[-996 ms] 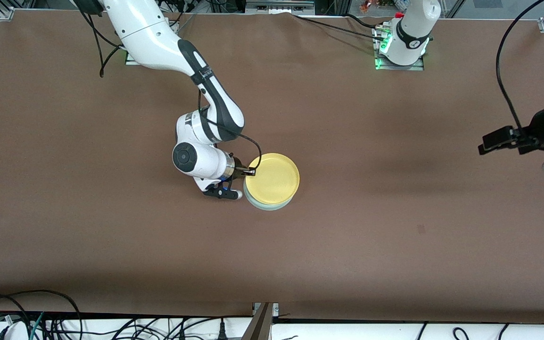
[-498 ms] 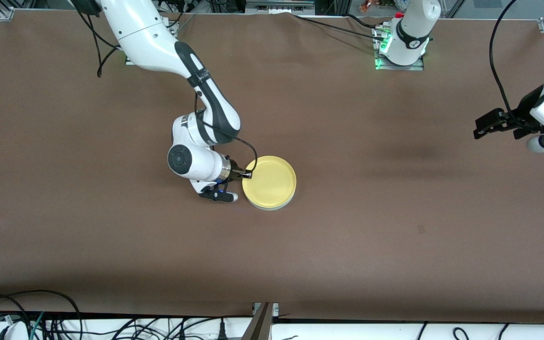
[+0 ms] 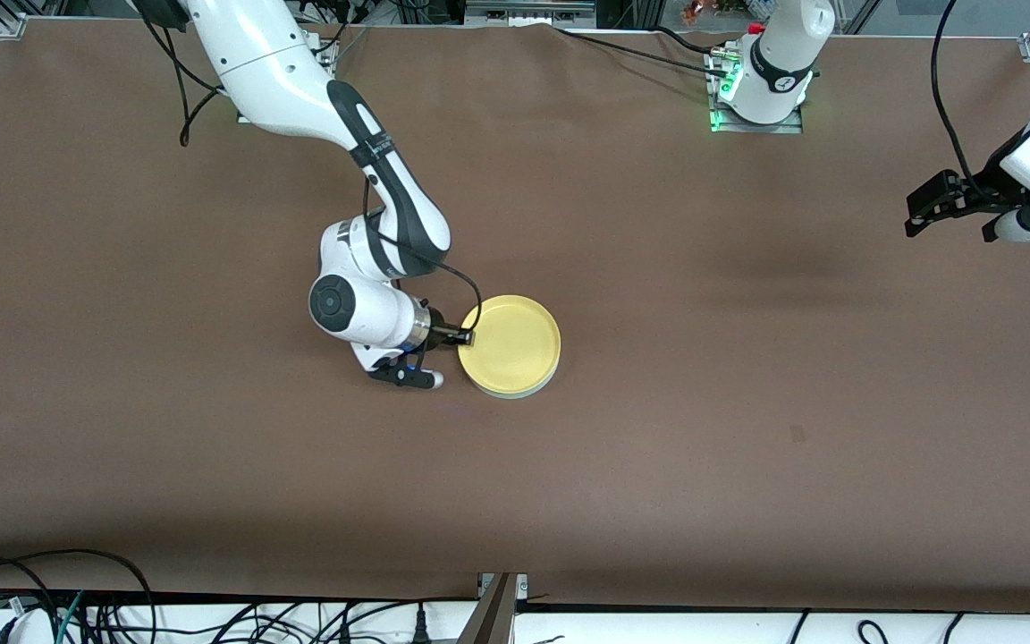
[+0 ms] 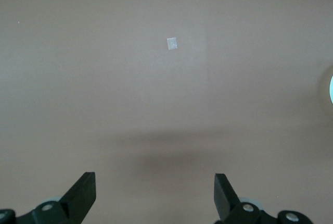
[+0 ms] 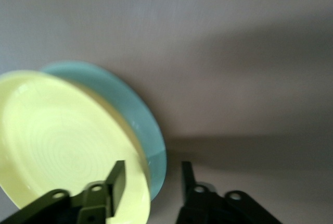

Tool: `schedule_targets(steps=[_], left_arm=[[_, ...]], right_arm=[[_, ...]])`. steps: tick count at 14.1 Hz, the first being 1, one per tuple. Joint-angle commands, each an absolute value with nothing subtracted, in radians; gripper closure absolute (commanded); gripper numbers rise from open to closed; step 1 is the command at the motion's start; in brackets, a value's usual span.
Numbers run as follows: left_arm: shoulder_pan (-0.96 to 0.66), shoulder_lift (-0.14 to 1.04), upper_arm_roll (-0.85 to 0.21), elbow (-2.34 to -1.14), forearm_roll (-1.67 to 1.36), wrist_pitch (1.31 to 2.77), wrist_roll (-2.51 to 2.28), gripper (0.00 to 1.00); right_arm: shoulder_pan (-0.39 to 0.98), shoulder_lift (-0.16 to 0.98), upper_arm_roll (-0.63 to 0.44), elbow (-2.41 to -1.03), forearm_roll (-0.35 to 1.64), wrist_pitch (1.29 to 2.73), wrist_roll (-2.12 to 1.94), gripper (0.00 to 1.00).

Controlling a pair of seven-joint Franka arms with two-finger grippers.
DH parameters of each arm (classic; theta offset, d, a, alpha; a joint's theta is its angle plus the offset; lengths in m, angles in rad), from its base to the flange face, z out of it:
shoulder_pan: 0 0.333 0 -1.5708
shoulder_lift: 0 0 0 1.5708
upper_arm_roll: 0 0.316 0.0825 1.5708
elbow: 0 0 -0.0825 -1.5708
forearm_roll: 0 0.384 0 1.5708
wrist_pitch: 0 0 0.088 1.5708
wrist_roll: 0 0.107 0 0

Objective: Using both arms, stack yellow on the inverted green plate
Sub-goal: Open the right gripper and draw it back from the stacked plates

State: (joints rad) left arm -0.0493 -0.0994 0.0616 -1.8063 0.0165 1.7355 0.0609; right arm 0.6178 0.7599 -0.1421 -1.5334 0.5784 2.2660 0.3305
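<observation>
The yellow plate (image 3: 512,344) lies right way up on the inverted green plate (image 3: 517,393), of which only a thin mint rim shows beneath it. My right gripper (image 3: 466,338) is at the stack's edge toward the right arm's end of the table. In the right wrist view the right gripper (image 5: 153,179) is open and straddles both rims: one finger over the yellow plate (image 5: 57,140), the other outside the green plate (image 5: 143,125), with a gap showing. My left gripper (image 3: 919,211) hangs open and empty over bare table at the left arm's end, its fingers (image 4: 83,193) wide apart.
A small pale square mark (image 4: 171,43) sits on the brown table (image 3: 747,358); it shows too in the front view as a faint mark (image 3: 797,435). Cables run along the table's edge nearest the front camera.
The yellow plate came down to rest on the green plate. My right gripper's jaws went from shut on its rim to open. The left arm drew away toward the robots' bases.
</observation>
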Motion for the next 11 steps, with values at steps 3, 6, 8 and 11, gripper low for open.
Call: schedule_targets(steps=[3,6,8,11], left_arm=[[-0.040,-0.109,0.057,-1.789,0.029,1.706,0.080,0.00],[-0.029,-0.106,0.064,-1.769,0.014,1.678,0.084,0.00],[-0.029,-0.088,0.064,-1.740,-0.021,1.646,0.074,0.00],[-0.029,-0.042,0.064,-1.651,-0.025,1.597,0.074,0.00]], right_arm=[[0.597,0.719,-0.314,-1.392,0.505,1.938,0.198,0.00],[0.588,0.719,-0.463,-1.306,0.505,1.752,0.050,0.00],[0.588,0.718,-0.566,-1.272,0.503,1.628,-0.033,0.00],[0.584,0.681,-0.702,-1.266,0.503,1.499,-0.204,0.00]])
